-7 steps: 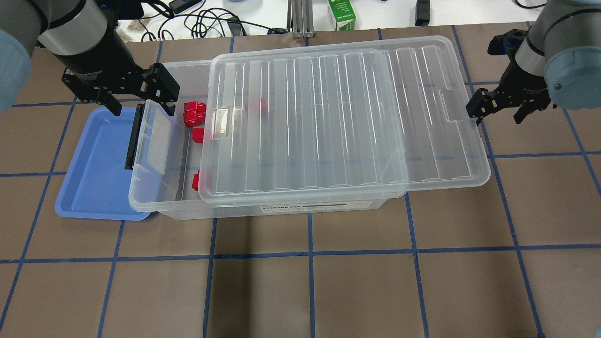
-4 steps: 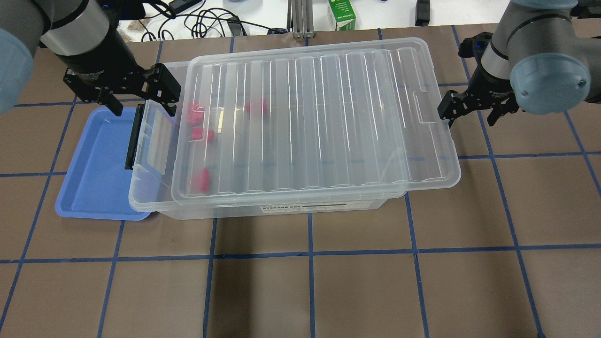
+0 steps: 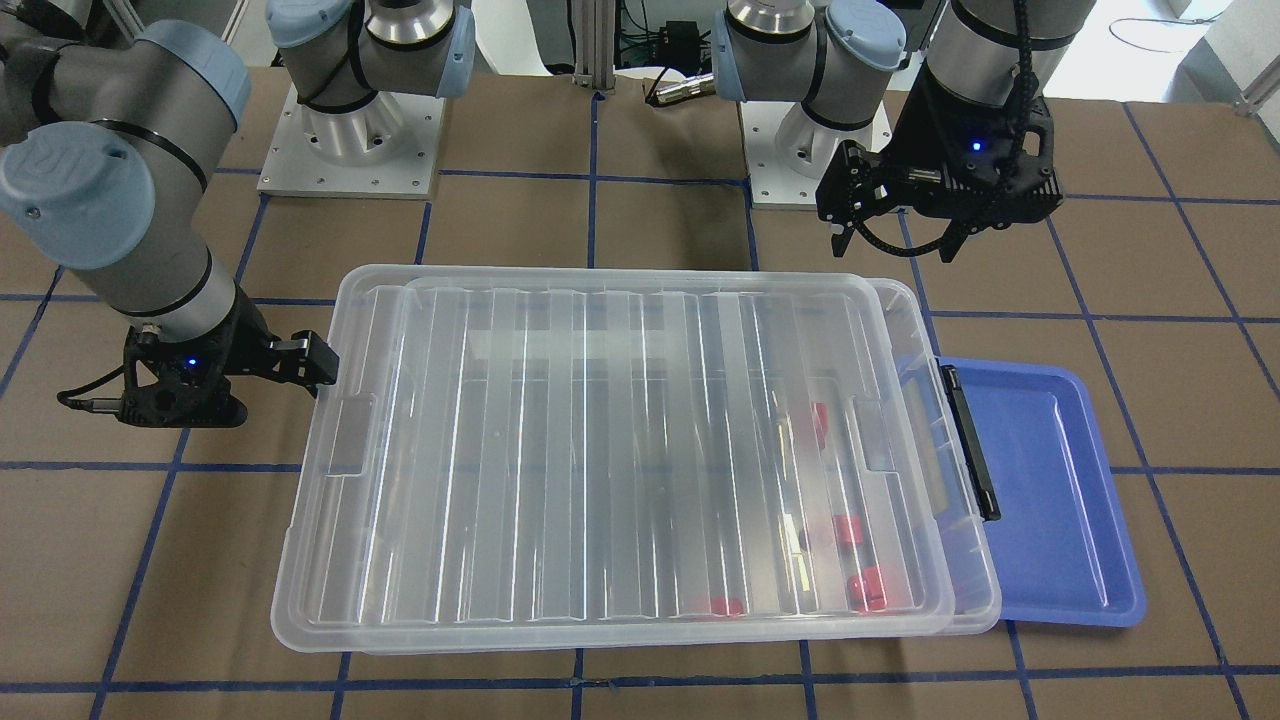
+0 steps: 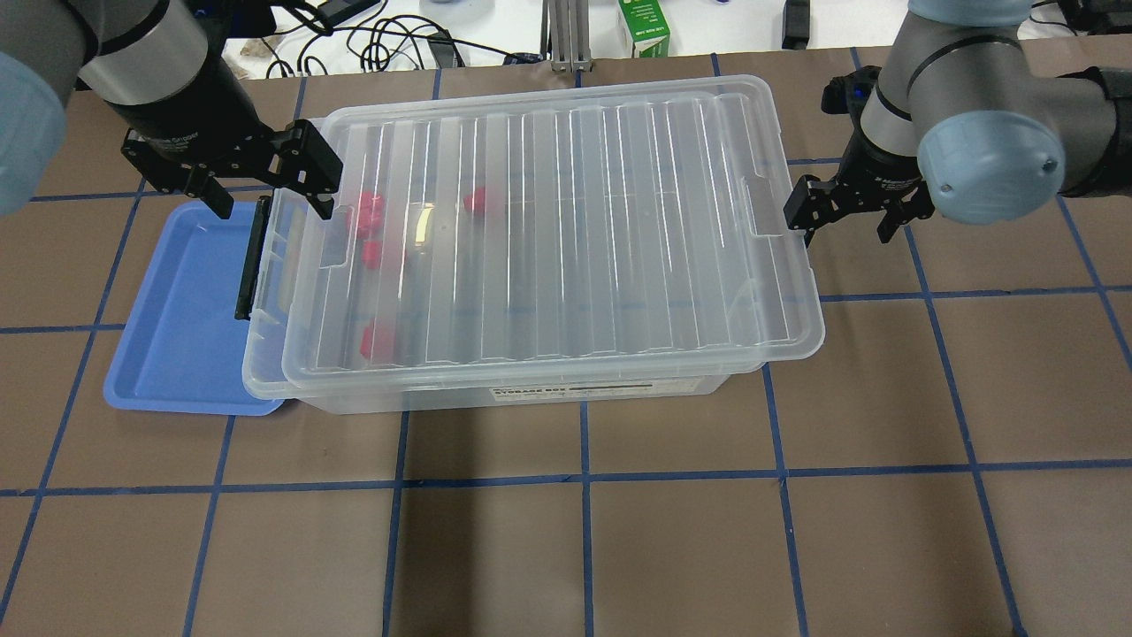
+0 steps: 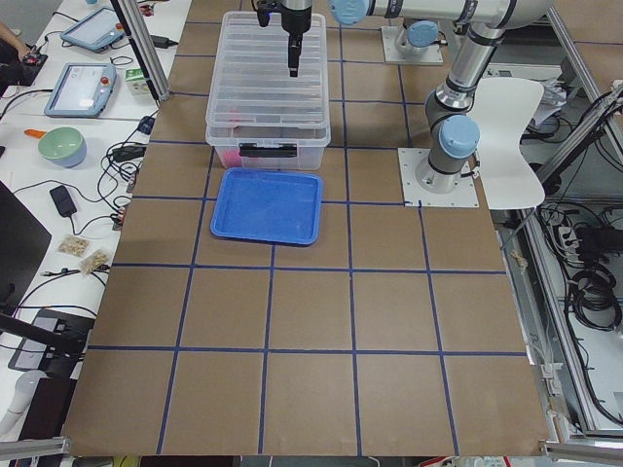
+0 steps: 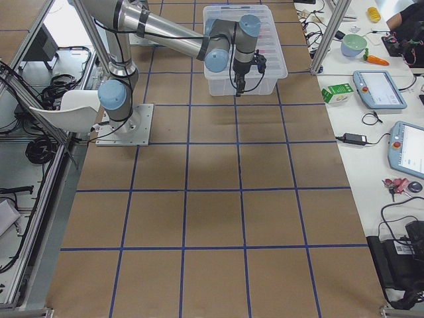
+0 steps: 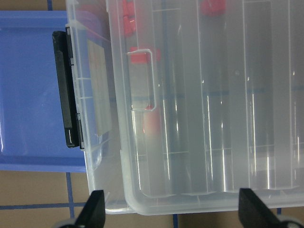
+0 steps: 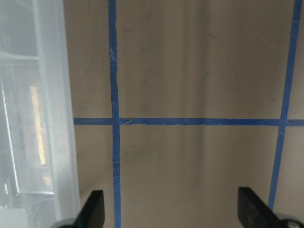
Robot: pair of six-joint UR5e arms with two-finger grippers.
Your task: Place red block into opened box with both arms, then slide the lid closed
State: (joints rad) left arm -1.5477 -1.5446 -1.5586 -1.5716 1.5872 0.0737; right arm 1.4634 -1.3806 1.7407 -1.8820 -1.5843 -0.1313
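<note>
The clear lid lies on the clear box and covers nearly all of it; a narrow strip shows at the left end by the black bar. Several red blocks lie inside, blurred under the lid. My left gripper hovers open over the box's left end; in its wrist view the lid and black bar lie below. My right gripper is open at the lid's right edge, one finger against the rim.
A blue tray lies partly under the box's left end. A green carton and cables sit on the white bench behind the table. Brown matting with blue tape lines stretches in front of the box and to its right.
The lid has slid left over the box, from overhanging its right end to covering the red blocks. My right gripper moved left with the lid's edge. The left gripper stayed put.
</note>
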